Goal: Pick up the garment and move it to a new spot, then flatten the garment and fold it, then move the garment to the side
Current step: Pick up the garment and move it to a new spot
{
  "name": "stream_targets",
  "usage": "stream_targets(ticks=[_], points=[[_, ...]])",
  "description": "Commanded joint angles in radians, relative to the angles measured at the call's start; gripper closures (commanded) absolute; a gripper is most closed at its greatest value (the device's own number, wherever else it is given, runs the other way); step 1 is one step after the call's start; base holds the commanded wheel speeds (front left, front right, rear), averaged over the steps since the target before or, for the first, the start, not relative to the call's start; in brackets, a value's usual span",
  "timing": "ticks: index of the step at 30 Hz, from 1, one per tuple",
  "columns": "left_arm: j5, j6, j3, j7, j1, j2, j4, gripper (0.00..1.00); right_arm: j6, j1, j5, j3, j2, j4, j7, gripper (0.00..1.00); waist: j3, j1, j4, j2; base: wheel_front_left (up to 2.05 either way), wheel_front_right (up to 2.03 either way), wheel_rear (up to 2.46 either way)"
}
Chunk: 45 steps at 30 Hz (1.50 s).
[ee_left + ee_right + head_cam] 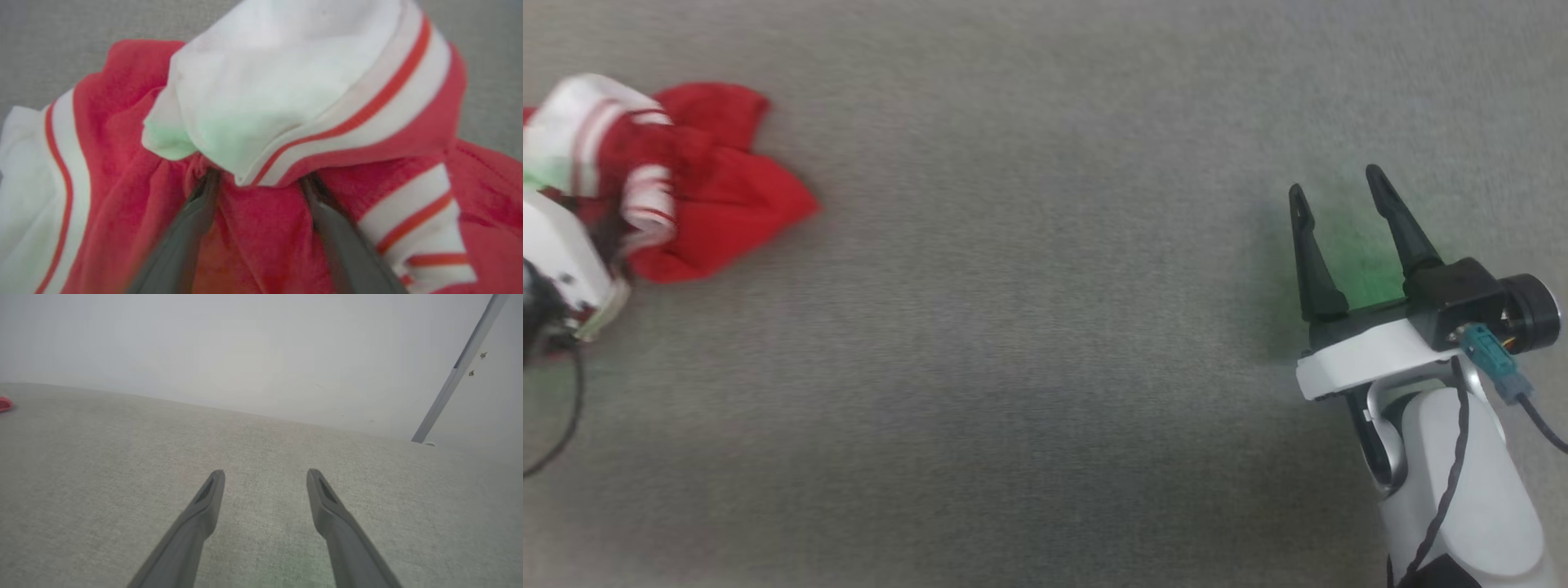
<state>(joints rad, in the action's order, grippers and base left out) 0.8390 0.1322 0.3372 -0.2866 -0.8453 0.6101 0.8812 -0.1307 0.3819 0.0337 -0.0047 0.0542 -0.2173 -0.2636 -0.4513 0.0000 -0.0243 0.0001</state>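
Close in, my right gripper (1337,184) hangs spread wide above the grey surface (1045,367). My left gripper (259,176) is spread too, tips pushed into folds of the crumpled garment (711,196), heaped farther out at my left.

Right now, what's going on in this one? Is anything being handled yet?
The red jersey lies crumpled in a heap at the far left of the grey surface. The left gripper is at it, jaws spread, its fingers pushed into the folds under a white panel. Nothing shows the cloth pinched or lifted. The right gripper is open and holds nothing, over bare surface on the right, well apart from the jersey.
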Motion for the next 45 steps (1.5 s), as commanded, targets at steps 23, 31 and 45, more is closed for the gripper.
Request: stream_targets(ticks=[23,31,45], points=[[0.134,-0.002,0.214,0.131,-0.008,0.068,-0.109,1.00,0.000,-0.046,-0.058,-0.007,-0.003,-0.010,-0.001,0.00,0.161,0.0000,-0.084,-0.0001,0.00,0.00,0.00],[0.163,-0.002,0.382,0.097,-0.023,0.079,-0.438,1.00,0.000,-0.092,-0.096,-0.039,-0.004,-0.002,-0.001,0.00,0.189,0.0000,-0.174,-0.0001,0.00,0.00,0.00],[0.257,-0.002,0.759,0.008,-0.227,-0.097,-0.649,1.00,0.000,-0.075,-0.232,-0.060,-0.004,0.009,-0.001,0.00,0.057,0.0000,-0.407,-0.0001,0.00,0.00,0.00]])
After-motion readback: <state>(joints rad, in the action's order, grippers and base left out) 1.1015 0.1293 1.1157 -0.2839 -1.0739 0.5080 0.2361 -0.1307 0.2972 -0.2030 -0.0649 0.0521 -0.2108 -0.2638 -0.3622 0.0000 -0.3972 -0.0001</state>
